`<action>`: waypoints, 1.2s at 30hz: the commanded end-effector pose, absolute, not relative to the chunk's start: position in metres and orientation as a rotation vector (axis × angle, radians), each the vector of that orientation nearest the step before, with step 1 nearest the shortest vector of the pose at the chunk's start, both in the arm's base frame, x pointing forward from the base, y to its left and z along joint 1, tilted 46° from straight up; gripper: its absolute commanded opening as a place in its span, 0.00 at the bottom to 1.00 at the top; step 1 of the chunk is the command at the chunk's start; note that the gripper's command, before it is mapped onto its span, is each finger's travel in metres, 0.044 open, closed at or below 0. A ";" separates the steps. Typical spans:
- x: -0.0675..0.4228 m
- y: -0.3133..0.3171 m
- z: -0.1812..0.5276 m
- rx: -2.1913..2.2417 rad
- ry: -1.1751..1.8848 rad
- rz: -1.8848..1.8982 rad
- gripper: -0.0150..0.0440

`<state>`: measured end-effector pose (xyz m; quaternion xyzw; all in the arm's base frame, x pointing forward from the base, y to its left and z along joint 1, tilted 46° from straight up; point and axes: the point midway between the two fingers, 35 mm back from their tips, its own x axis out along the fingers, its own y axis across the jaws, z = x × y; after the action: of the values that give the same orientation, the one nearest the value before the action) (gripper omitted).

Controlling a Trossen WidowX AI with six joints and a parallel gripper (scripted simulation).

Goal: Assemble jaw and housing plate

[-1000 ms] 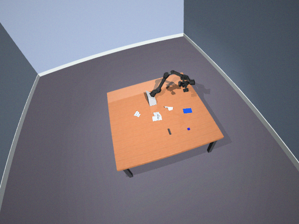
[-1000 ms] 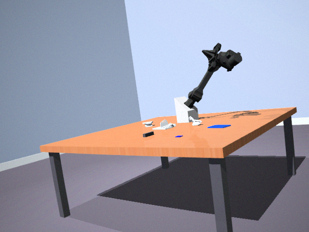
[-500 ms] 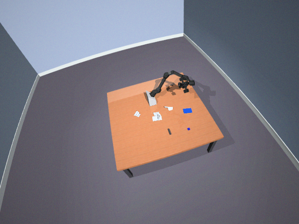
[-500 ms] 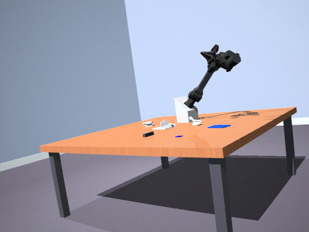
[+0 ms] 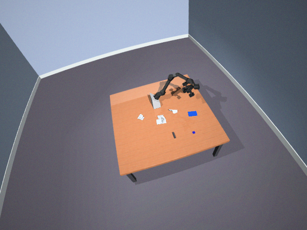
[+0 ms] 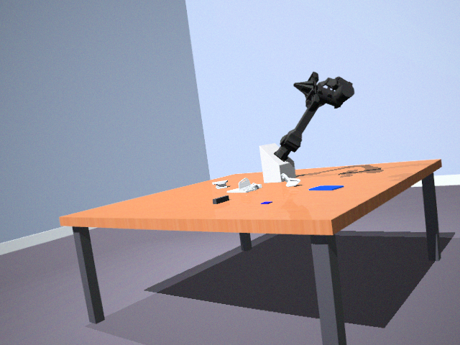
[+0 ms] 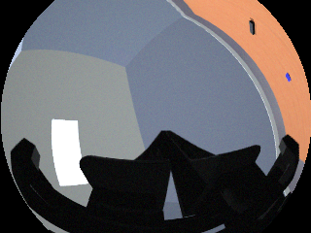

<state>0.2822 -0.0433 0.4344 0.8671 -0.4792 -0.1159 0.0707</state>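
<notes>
My gripper (image 5: 183,89) (image 6: 295,85) (image 7: 165,135) is shut and empty, its fingertips together, high above the table's back right part. A white assembly (image 5: 161,121) (image 6: 244,184) with a flat base and a raised part rests mid-table. A loose white piece (image 5: 174,111) (image 6: 292,182) with a narrow arm lies to its right, apart from it. Another white piece (image 5: 142,118) (image 6: 221,182) stands apart to the left. Which of these are the jaw and the housing plate is too small to tell for sure, and the pins and gear teeth cannot be made out.
A blue rectangle (image 5: 192,113) (image 6: 325,187) lies right of the loose pieces. A black block (image 5: 173,135) (image 6: 221,199) (image 7: 252,27) and a small blue square (image 5: 193,132) (image 6: 266,203) (image 7: 288,77) lie nearer the front. The arm's white base (image 5: 155,104) (image 6: 270,167) stands behind the white pieces.
</notes>
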 end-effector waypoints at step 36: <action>0.314 -0.042 0.366 3.123 -1.669 -0.348 0.25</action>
<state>0.3111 -0.0428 0.3729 0.8631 -0.4596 -0.0950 -0.1866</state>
